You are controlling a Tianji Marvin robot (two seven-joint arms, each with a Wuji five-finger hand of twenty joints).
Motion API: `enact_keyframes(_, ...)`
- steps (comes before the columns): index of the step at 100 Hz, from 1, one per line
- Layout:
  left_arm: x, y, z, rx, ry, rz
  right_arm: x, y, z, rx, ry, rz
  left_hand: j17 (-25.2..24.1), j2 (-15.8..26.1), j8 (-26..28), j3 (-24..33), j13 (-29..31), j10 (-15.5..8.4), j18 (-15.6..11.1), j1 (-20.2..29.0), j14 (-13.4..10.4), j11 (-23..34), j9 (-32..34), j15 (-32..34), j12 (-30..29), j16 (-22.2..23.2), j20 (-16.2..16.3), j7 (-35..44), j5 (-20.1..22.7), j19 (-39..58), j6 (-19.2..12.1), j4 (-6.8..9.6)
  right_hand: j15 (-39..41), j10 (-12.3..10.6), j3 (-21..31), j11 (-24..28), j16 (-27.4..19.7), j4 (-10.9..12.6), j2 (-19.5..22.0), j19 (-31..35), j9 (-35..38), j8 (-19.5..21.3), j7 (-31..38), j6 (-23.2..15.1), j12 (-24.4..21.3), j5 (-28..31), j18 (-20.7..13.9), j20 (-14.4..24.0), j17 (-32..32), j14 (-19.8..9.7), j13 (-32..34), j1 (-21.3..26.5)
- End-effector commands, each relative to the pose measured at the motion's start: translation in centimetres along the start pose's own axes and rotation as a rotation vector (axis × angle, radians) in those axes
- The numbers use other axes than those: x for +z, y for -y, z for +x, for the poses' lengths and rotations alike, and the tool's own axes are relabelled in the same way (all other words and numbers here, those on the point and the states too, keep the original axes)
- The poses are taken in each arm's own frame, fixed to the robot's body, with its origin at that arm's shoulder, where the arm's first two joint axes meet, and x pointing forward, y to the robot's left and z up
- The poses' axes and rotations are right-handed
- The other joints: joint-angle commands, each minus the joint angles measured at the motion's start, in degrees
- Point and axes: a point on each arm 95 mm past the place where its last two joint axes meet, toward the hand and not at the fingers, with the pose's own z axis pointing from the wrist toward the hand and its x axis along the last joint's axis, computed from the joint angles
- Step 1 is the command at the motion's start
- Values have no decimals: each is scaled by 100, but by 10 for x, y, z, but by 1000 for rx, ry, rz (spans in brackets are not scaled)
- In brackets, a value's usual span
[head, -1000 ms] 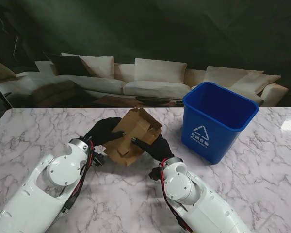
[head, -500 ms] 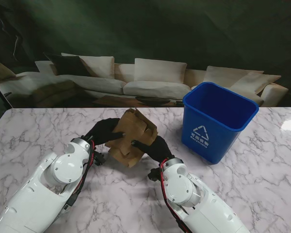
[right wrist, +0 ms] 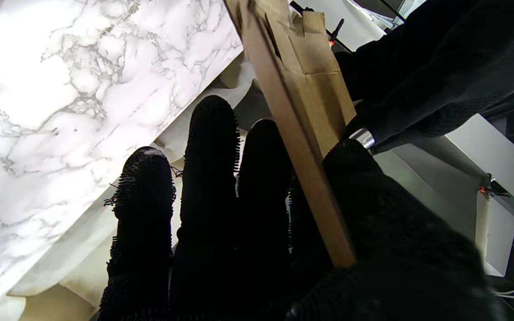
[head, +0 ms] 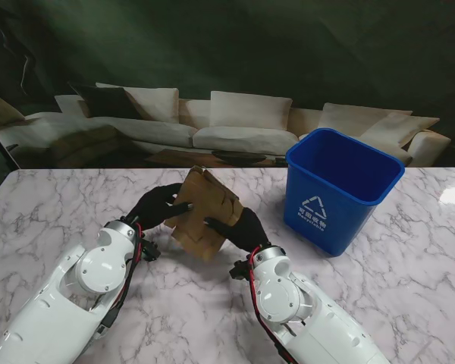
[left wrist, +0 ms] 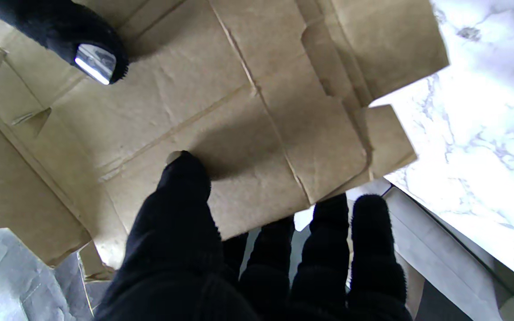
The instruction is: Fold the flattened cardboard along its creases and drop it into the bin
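The brown creased cardboard (head: pixel 205 216) is held up off the marble table between both black-gloved hands, folded nearly flat and tilted on edge. My left hand (head: pixel 158 205) grips its left side, thumb on the near face and fingers behind, as the left wrist view shows on the cardboard (left wrist: pixel 248 111). My right hand (head: pixel 239 227) pinches the right lower edge; in the right wrist view the cardboard (right wrist: pixel 301 116) runs edge-on between thumb and fingers. The blue bin (head: pixel 341 186) stands open to the right of the hands.
The marble table (head: pixel 53 205) stretches around both arms. Its far edge runs just behind the cardboard and bin. A sofa backdrop (head: pixel 243 121) lies beyond the table.
The cardboard has been pressed flatter and turned more upright. The right hand closed its grip almost in place, while the left opened wider and shifted slightly toward me.
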Motion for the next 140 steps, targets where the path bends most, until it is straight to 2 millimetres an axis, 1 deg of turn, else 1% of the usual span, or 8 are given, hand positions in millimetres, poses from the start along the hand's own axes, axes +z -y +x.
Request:
enact_keyframes(1, -1, 1, 2, 1, -5, 8, 1, 0, 6, -17, -27, -1, -289, 458, -116, -39, -307, 5, 287, -143, 74, -255, -338, -254, -181, -207, -150, -150, -250, -382, -29, 155, -29, -51, 788, 268, 80, 76, 184, 19, -18, 274, 344, -1131, 85, 576, 41, 97, 55, 13, 207, 579)
enact_keyframes(20, -6, 8, -3, -11, -3, 48, 6, -13, 16, -80, -82, -42, -618, 632, -151, -70, -524, -30, 505, -469, 39, -388, -298, -420, -217, -389, -211, -237, -378, -989, -24, 102, -31, -37, 883, 333, 113, 67, 221, 0, -54, 426, 331, -1175, 155, 605, 80, 125, 54, 32, 197, 577)
enact_keyframes(35, -8, 12, -9, -21, 15, 67, 14, -37, 28, -149, -146, -93, -697, 799, -144, -81, -540, -10, 584, -623, -2, -366, -207, -441, -130, -387, -176, -230, -340, -1180, 21, 66, -34, -53, 892, 334, 120, 60, 229, -12, -64, 469, 318, -1182, 166, 616, 73, 125, 45, 36, 190, 567)
enact_keyframes(69, -7, 5, -23, -47, 85, 50, 39, -120, 64, -310, -285, -211, -679, 941, -124, -82, -451, 16, 579, -689, 36, -349, -5, -369, 32, -266, 66, -210, -226, -1244, 100, 49, -69, -116, 886, 309, 126, 57, 226, -37, -61, 542, 282, -1255, 184, 658, 16, 121, 63, -41, 183, 550)
enact_keyframes(85, -6, 0, -24, -57, 99, 33, 43, -162, 75, -377, -332, -265, -694, 981, -124, -82, -446, 27, 583, -694, 57, -354, 62, -370, 81, -231, 141, -212, -195, -1288, 121, 49, -93, -146, 884, 294, 132, 59, 212, -59, -40, 569, 270, -1309, 193, 683, 9, 114, 93, -55, 198, 540)
enact_keyframes(109, -7, -5, -24, -68, 106, 19, 21, -230, 76, -509, -378, -335, -547, 1023, -125, -89, -383, 61, 466, -657, 101, -385, 117, -324, 131, -158, 377, -215, -151, -1095, 158, 46, -131, -156, 879, 278, 143, 59, 192, -72, -32, 596, 247, -1357, 207, 730, 3, 114, 97, -66, 196, 522)
enact_keyframes(127, -8, -7, -23, -68, 107, 14, -7, -275, 65, -595, -357, -384, -586, 1032, -125, -90, -372, 59, 477, -663, 94, -395, 131, -305, 142, -133, 430, -217, -149, -1039, 158, 47, -182, -154, 880, 248, 144, 61, 182, -106, -30, 608, 227, -1366, 208, 745, 1, 104, 85, -69, 191, 517)
enact_keyframes(140, -9, -8, -21, -68, 108, 3, -25, -297, 52, -640, -321, -406, -633, 1060, -126, -92, -384, 67, 506, -679, 103, -410, 128, -312, 144, -128, 436, -219, -149, -1051, 156, 46, -222, -151, 883, 198, 147, 60, 178, -150, -23, 613, 211, -1367, 197, 757, 5, 91, 72, -52, 174, 512)
